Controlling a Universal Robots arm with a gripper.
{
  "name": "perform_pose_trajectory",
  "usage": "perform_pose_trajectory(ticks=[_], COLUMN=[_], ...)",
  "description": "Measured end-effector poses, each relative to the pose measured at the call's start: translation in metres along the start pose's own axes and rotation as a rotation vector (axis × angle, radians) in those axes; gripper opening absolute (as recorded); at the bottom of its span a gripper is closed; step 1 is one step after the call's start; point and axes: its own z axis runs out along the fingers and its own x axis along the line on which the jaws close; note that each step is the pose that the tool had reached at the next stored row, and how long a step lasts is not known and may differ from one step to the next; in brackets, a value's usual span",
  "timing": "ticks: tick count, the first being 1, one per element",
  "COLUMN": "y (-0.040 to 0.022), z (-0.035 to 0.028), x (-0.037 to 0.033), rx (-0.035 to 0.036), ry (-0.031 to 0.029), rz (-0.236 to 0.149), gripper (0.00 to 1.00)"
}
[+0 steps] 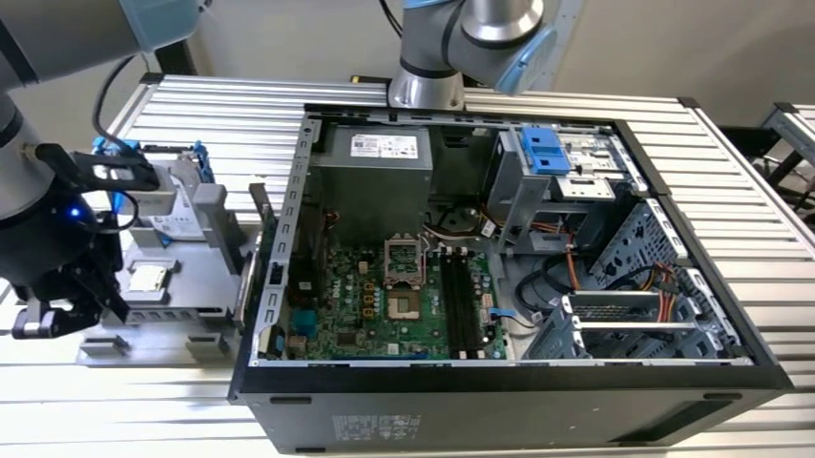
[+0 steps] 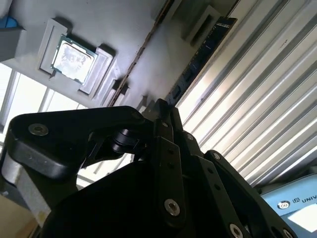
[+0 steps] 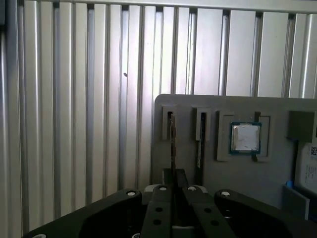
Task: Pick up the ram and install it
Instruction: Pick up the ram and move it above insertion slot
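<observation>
In both wrist views, one ram stick stands on edge in a slot of a grey parts holder (image 3: 237,183) and another is in my gripper, lifted out of its slot. The held ram (image 3: 172,136) shows edge-on as a thin line in the first wrist view. The other ram (image 3: 200,141) stands one slot over, and the held ram's dark face shows in the second wrist view (image 2: 203,54). My gripper (image 2: 163,111) hangs above the holder with its fingertips closed on a ram stick. In the exterior view my gripper (image 1: 52,310) is at the holder's (image 1: 166,315) left side. The motherboard's long black slots (image 1: 465,305) lie inside the open case.
A small square silver chip (image 3: 245,138) sits in a recess beside the ram slots. A boxy hard drive (image 1: 172,215) rests farther back on the holder. The open computer case (image 1: 510,382) stands at the exterior view's right of the holder, on the ribbed metal table (image 3: 74,124).
</observation>
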Motion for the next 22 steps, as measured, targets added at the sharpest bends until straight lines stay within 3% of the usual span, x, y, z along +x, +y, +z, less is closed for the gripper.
perform_pose_trajectory(ticks=[22], y=[0.0003], z=[-0.0289], x=[-0.0005], rx=[0.0002], ry=[-0.0001], rz=[0.007], gripper=[0.0])
